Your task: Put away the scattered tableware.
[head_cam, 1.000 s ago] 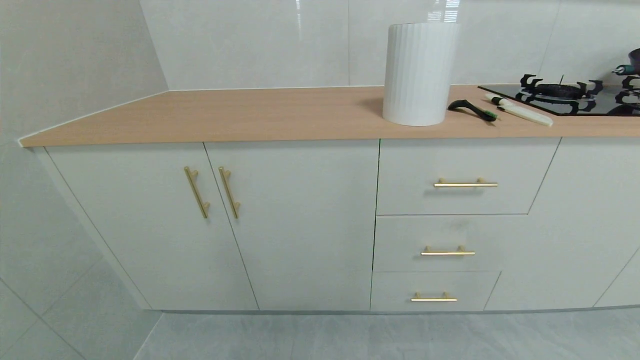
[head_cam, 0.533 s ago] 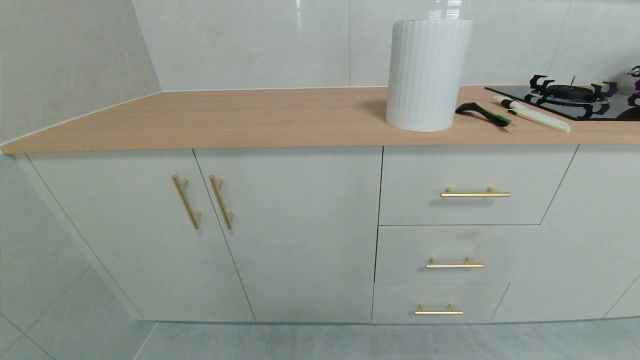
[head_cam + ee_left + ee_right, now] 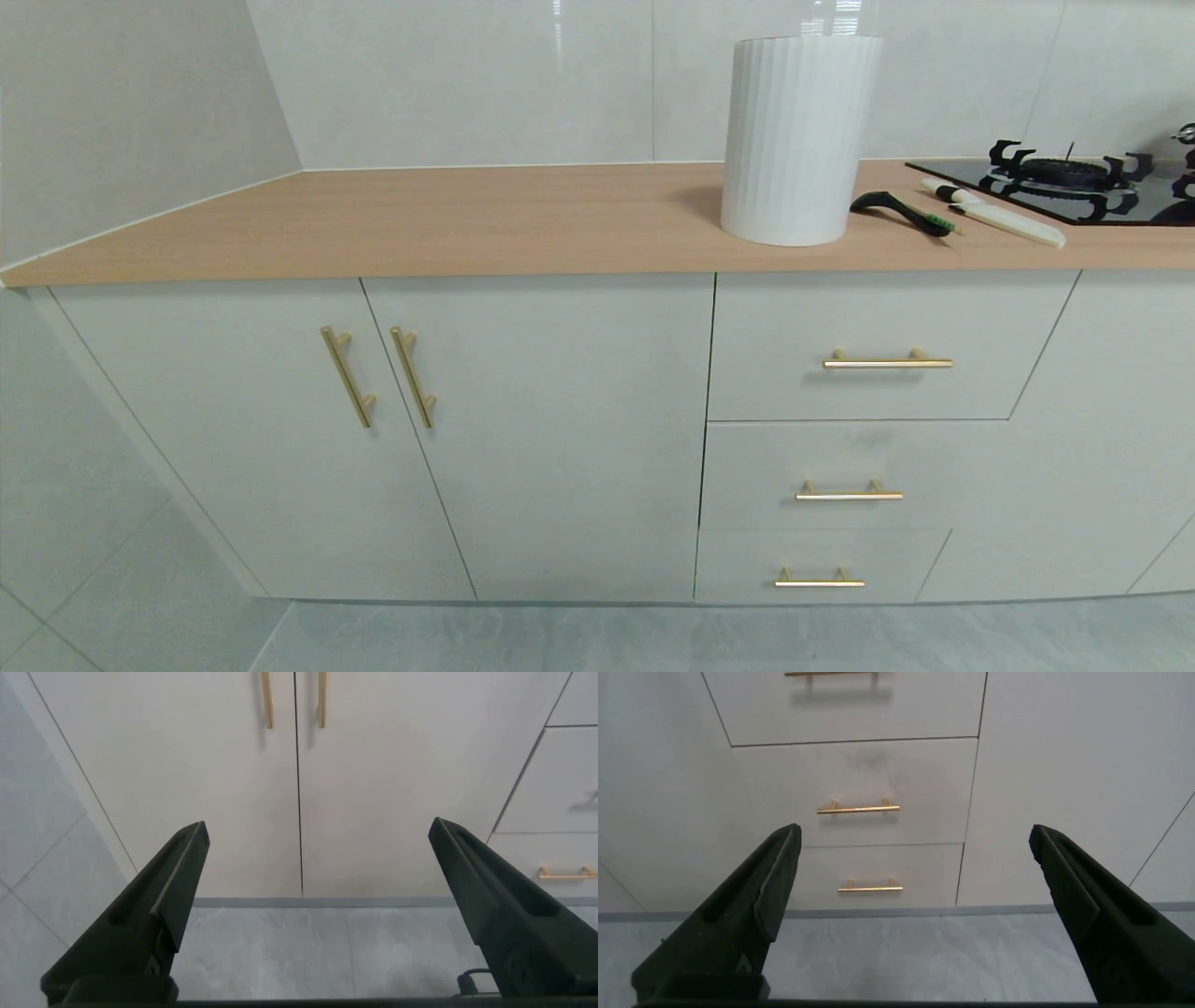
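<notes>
Facing a wooden counter (image 3: 420, 219) over pale cabinets. Finding the scattered tableware toward the counter's right end, near its front edge: a black-handled peeler (image 3: 901, 210) lying flat just beside a tall white ribbed container (image 3: 798, 140), and a pale knife-like utensil (image 3: 1004, 219) lying flat just right of the peeler, its far end reaching the front left corner of the black hob (image 3: 1102, 191). Noting the container standing upright, close to the front edge, above the top drawer (image 3: 868, 345).

Pointing the left gripper (image 3: 318, 831) at the foot of the double cabinet doors (image 3: 187, 775), below their gold handles (image 3: 267, 700), with jaws spread wide and empty. Pointing the right gripper (image 3: 915, 833) at the lower drawers (image 3: 854, 789), also spread wide and empty, low near the floor (image 3: 906, 952) and well apart from the tableware up on the counter.
</notes>
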### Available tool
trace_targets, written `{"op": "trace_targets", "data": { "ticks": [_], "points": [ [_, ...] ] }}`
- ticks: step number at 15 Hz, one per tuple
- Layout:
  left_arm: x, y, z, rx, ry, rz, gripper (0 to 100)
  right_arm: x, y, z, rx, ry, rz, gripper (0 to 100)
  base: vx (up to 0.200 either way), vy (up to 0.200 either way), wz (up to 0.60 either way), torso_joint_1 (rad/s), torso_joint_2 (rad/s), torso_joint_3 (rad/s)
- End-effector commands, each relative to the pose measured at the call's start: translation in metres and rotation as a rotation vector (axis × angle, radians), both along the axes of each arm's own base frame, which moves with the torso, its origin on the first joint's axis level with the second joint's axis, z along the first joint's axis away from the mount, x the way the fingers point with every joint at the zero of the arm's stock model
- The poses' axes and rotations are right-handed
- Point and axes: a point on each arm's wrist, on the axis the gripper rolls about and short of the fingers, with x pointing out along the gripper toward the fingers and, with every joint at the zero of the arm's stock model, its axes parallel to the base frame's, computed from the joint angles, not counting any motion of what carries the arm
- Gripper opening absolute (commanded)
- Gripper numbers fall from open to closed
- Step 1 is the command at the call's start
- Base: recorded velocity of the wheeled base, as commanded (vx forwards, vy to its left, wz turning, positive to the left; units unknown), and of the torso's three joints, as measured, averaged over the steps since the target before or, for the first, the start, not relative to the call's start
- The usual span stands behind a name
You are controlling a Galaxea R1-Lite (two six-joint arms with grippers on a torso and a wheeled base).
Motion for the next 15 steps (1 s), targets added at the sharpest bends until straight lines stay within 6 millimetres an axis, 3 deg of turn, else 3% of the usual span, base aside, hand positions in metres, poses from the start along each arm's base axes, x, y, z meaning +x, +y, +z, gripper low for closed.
{"op": "trace_targets", "data": {
  "ticks": [1, 3, 4, 5, 7, 11, 12, 13, 15],
  "points": [
    [0.000, 0.000, 0.000, 0.000, 0.003, 0.000, 100, 0.000, 0.000, 0.000, -0.003, -0.001, 0.003, 100, 0.000, 0.000, 0.00, 0.000, 0.00, 0.000],
    [0.000, 0.000, 0.000, 0.000, 0.001, 0.000, 100, -0.002, 0.000, 0.012, 0.002, -0.045, 0.021, 100, 0.000, 0.000, 0.00, 0.000, 0.00, 0.000],
    [0.000, 0.000, 0.000, 0.000, 0.001, 0.000, 100, -0.006, 0.001, 0.062, 0.097, -0.129, 0.067, 100, 0.000, 0.000, 0.00, 0.000, 0.00, 0.000],
    [0.000, 0.000, 0.000, 0.000, 0.003, 0.000, 100, 0.004, 0.001, 0.084, 0.115, -0.076, 0.117, 100, 0.000, 0.000, 0.00, 0.000, 0.00, 0.000],
    [0.000, 0.000, 0.000, 0.000, 0.001, 0.000, 100, 0.044, 0.004, 0.098, 0.116, 0.141, 0.185, 100, 0.000, 0.000, 0.00, 0.000, 0.00, 0.000],
    [0.000, 0.000, 0.000, -0.001, 0.001, 0.000, 100, 0.145, 0.010, 0.107, 0.055, 0.492, 0.260, 100, 0.000, 0.000, 0.00, 0.000, 0.00, 0.000],
    [0.000, 0.000, 0.000, 0.000, 0.001, 0.000, 100, 0.161, 0.011, 0.106, 0.058, 0.524, 0.264, 100, 0.000, 0.000, 0.00, 0.000, 0.00, 0.000],
    [0.000, 0.000, 0.000, 0.000, 0.003, 0.000, 100, 0.199, 0.013, 0.097, 0.065, 0.599, 0.262, 100, 0.000, 0.000, 0.00, 0.000, 0.00, 0.000],
    [0.000, 0.000, 0.000, 0.000, 0.001, 0.000, 100, 0.236, 0.015, 0.077, 0.069, 0.643, 0.260, 100, 0.000, 0.000, 0.00, 0.000, 0.00, 0.000]
  ]
}}
